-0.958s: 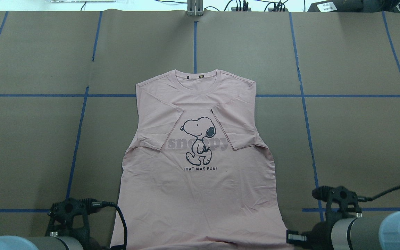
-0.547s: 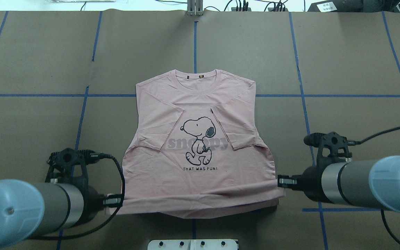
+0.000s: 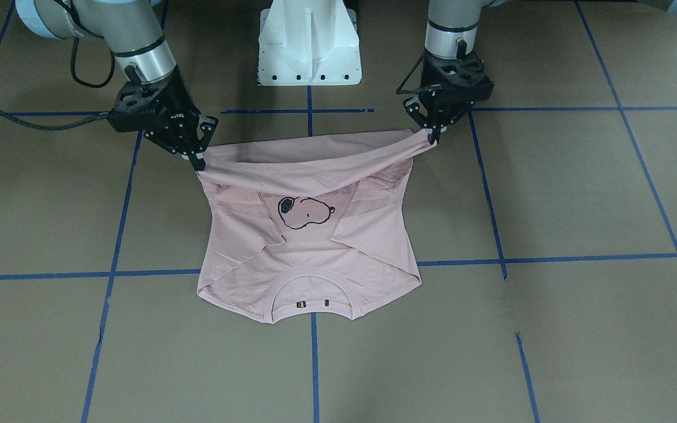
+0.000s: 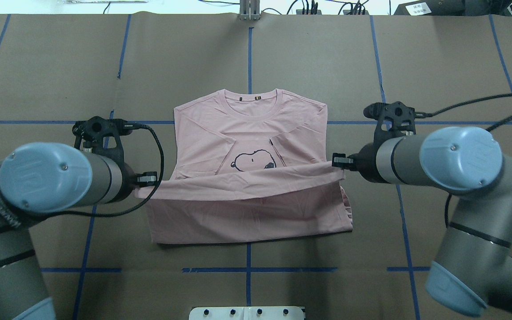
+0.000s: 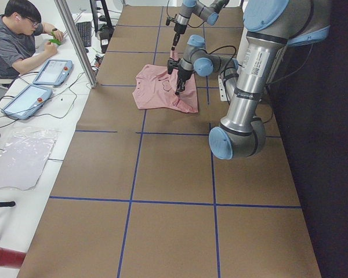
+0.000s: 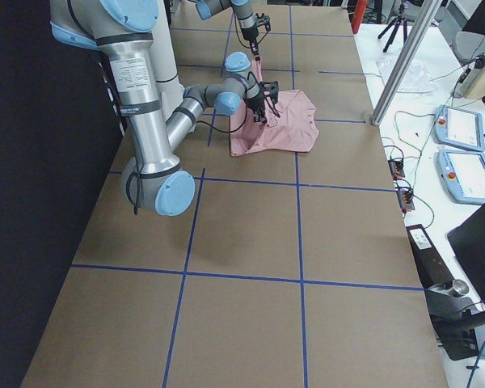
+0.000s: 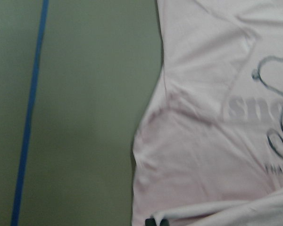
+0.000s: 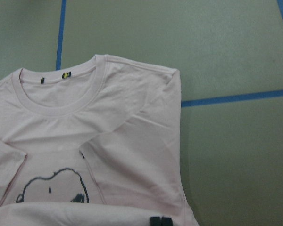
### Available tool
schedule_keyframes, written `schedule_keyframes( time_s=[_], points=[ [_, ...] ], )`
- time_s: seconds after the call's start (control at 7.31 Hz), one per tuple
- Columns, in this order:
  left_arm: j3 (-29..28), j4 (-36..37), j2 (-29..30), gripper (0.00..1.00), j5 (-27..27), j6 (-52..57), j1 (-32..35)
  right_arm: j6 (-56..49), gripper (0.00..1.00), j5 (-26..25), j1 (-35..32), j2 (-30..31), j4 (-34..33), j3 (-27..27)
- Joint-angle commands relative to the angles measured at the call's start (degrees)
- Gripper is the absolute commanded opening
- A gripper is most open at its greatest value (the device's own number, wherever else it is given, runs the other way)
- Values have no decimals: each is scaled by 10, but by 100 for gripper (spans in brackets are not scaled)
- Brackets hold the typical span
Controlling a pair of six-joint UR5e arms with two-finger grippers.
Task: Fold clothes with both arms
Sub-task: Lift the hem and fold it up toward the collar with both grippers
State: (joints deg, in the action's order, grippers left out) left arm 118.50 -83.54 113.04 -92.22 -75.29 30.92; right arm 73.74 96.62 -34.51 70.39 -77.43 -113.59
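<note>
Two black claws, left gripper (image 4: 148,179) and right gripper (image 4: 338,160), clamp the pale pink T-shirt (image 4: 202,133) hem; its collar (image 4: 250,116) lies toward twelve o'clock.

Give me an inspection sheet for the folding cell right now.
Surface: brown paper table, blue tape grid, flat.
Job's things: pink T-shirt, collar end flat; hem raised over the lower part of the print.
Clutter: nothing seen.
Grippers: left gripper and right gripper each shut on a hem corner, hem stretched between them.
Cables: left wrist cable loops close to the shirt's edge; right wrist cable trails away from it.
Surroundings: white pedestal on the robot's side; seated person and tablets at the side bench.
</note>
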Motion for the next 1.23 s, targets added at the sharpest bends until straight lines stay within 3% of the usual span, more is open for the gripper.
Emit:
schedule_keyframes(
  time_s=[0.0, 0.27, 0.41, 0.82, 1.09],
  points=[
    [-153, -118, 42, 0, 0, 8, 54, -52, 0, -6, -53, -57, 10, 108],
    [-230, -192, 45, 0, 1, 48, 85, -54, 0, -6, -80, -74, 128, 225],
    [-246, -208, 45, 0, 1, 53, 93, -54, 0, -6, -81, -97, 145, 269],
    [-302, -210, 92, 0, 1, 48, 95, -54, 0, -6, -86, -132, 146, 290],
    [-301, -209, 96, 0, -1, 48, 92, -52, 0, -5, -86, -134, 147, 288]
  ],
)
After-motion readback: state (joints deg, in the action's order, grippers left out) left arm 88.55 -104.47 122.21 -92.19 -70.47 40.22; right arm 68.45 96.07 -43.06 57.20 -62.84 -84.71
